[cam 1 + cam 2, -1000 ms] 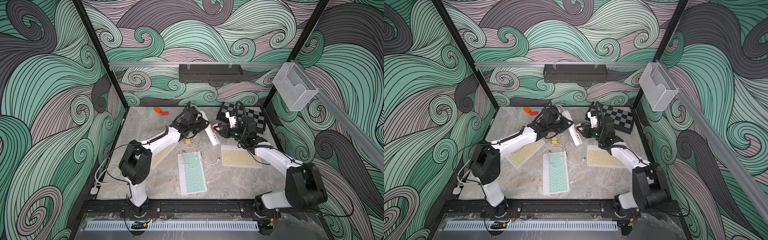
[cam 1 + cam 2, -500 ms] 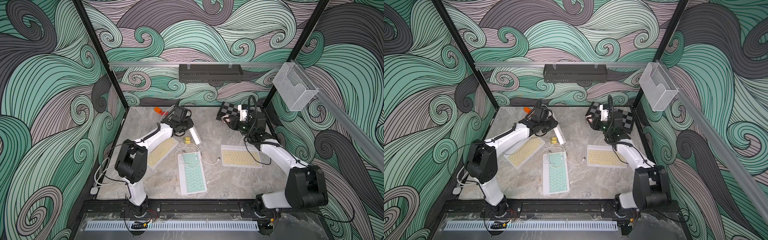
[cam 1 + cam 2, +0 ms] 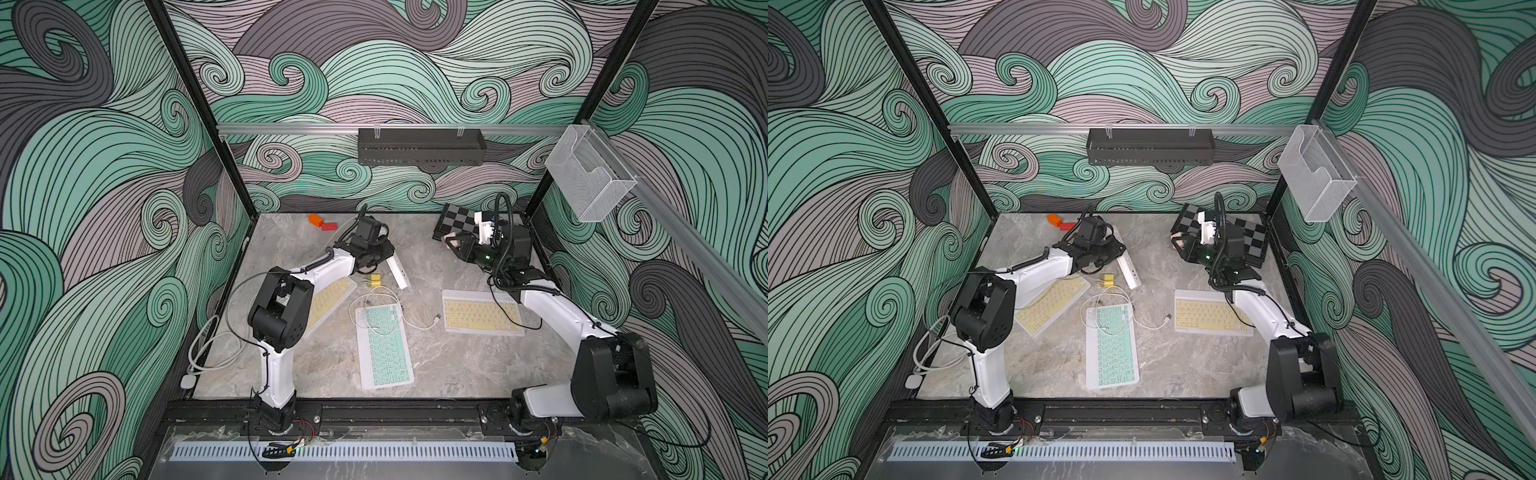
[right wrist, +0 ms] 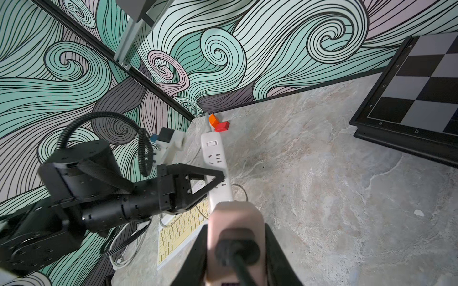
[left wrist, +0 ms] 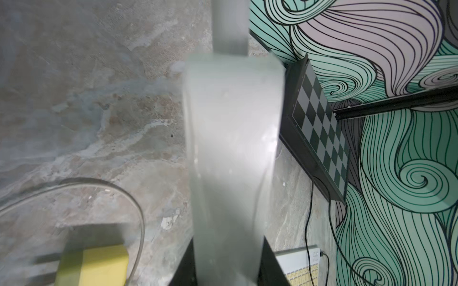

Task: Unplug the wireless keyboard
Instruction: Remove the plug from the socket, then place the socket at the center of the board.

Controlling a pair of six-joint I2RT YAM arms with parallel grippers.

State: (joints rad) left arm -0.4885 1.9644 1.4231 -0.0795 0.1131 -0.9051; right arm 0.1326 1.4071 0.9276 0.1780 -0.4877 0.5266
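in both top views the left gripper (image 3: 386, 259) is clamped across the white strip (image 3: 399, 274), which runs on past its fingers toward the arm bases. the right gripper (image 3: 454, 244) hangs well apart from it, closed on a pinkish plug (image 3: 449, 239). plug and strip do not touch. the keyboard (image 3: 482, 313), yellow-keyed, lies flat on the table (image 3: 457, 374) below and behind the right gripper, beside its forearm. a green keyboard (image 3: 384, 345) lies behind the left gripper, with a white cable (image 3: 435, 321) looped over its far end. a yellow charger (image 3: 374, 279) sits just beside the strip. high over both grippers a black tray (image 3: 419, 145) hangs on the back rail, and its inside cannot be seen. a mesh basket (image 3: 588, 178) hangs on the side rail above the right gripper, and only the wall pattern shows through it.

left wrist view: the strip, blurred, fills the gap between the jaws. the charger lies near it, the chessboard (image 5: 319, 128) lies beyond, and a black cable (image 5: 307, 218) runs to the keyboard's corner.

right wrist view: the plug sits gripped between the jaws, the black cable leaving its back. ahead, the left gripper pinches the strip mid-length. two blocks (image 4: 219, 123) lie past the strip's switch end.
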